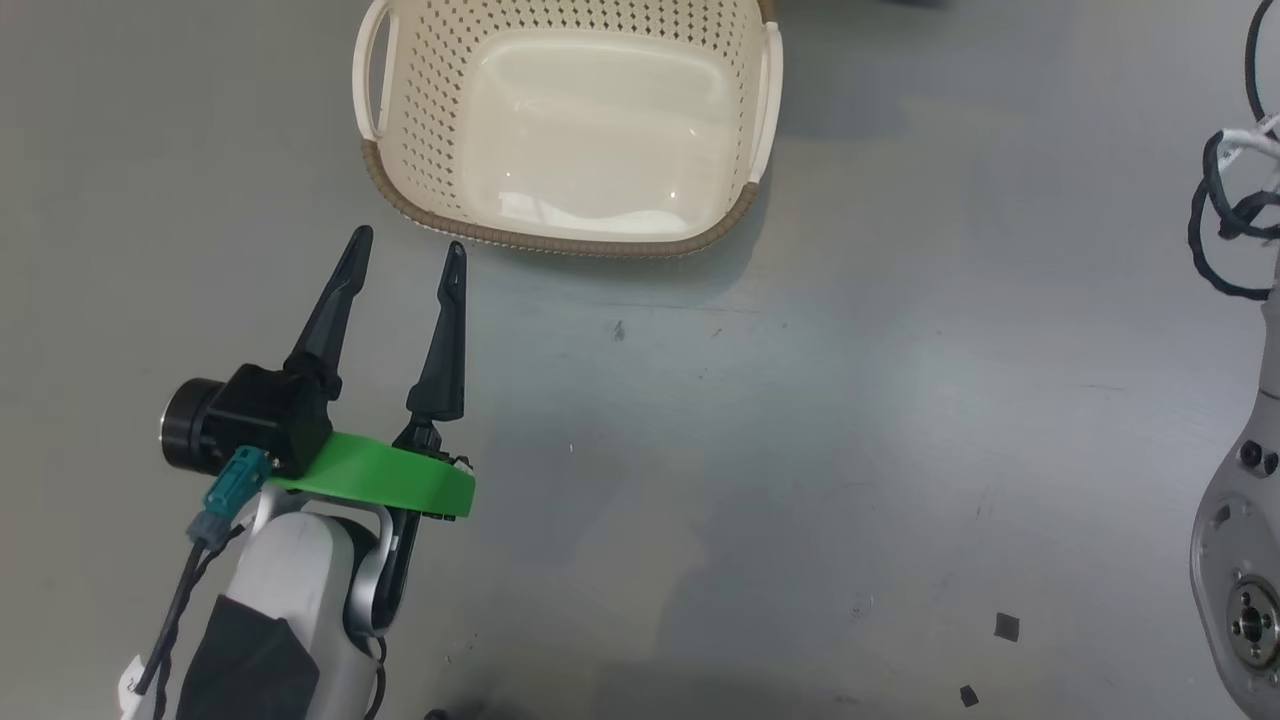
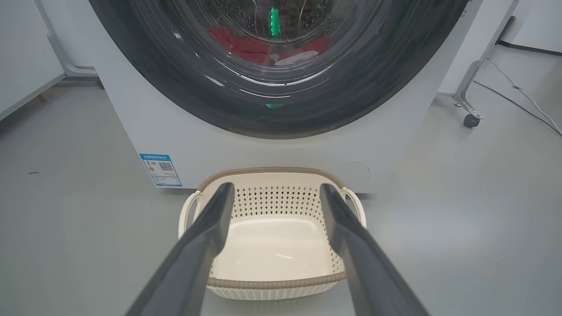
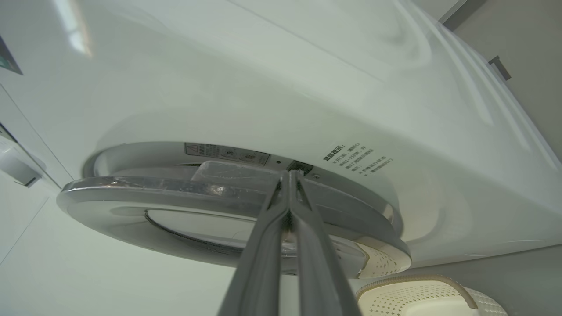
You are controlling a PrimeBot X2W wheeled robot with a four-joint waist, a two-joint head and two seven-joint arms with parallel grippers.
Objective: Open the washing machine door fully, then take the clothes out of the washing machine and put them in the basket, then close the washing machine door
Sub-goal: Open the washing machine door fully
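Observation:
The washing machine [image 2: 131,123] stands white in the left wrist view, its door [image 2: 175,79] with the black rim over the opening. Red clothes [image 2: 246,44] show through the glass. The cream basket [image 2: 272,169] sits empty on the floor just before the machine. My left gripper [image 1: 408,242] is open and holds nothing, hovering near the basket's [image 1: 560,240] front rim. My right gripper [image 3: 290,173] is shut, its tips at the edge of the door [image 3: 153,186], against the gap between the rim and the machine front [image 3: 307,87]. A corner of the basket [image 3: 417,285] lies below.
My right arm's pale forearm [image 1: 1240,520] and its black cables [image 1: 1230,220] run along the right edge. A wheeled metal frame [image 2: 472,118] and a floor cable stand right of the machine. Small dark scraps [image 1: 1007,626] lie on the grey floor.

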